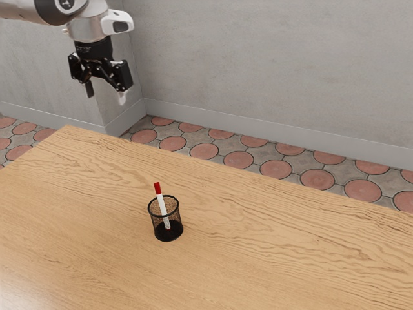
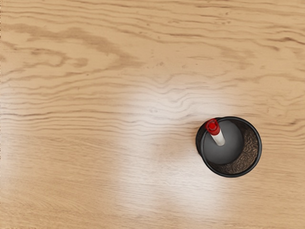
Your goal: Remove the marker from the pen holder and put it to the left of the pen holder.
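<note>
Gripper (image 1: 106, 93): empty, fingers apart, raised well apart from holder.
Marker (image 1: 161, 201): white, red-capped, tilted, inside pen holder (image 1: 169, 237).
Support: wooden table (image 1: 271, 245).
Surroundings: grey wall (image 1: 258, 64), tiled floor (image 1: 204, 151).
Writing: arm (image 1: 87, 27) badge, too small to read.

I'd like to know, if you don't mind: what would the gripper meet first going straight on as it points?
My gripper points down, most likely at the tabletop, off to one side of the pen holder; depth is hard to judge.

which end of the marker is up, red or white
The red end: it stands above the pen holder's rim, while the white end is down inside.
</note>
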`<action>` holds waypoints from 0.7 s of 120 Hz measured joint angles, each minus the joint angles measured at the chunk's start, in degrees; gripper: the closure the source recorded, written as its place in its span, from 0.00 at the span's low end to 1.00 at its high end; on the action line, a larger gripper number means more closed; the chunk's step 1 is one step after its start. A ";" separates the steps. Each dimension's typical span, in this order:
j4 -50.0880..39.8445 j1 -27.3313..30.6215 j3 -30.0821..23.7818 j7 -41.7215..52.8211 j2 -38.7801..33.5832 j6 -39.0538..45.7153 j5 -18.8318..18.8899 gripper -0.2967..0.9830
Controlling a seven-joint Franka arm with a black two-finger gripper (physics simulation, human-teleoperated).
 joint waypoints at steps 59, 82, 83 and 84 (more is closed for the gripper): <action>4.56 13.06 -0.08 0.79 16.06 -2.11 -1.46 0.23; 4.33 16.31 -0.09 0.43 25.82 -2.19 -4.93 0.23; 4.29 16.36 -0.10 0.37 26.04 -2.19 -5.16 0.23; 4.25 16.39 -0.11 0.31 26.23 -2.19 -5.37 0.23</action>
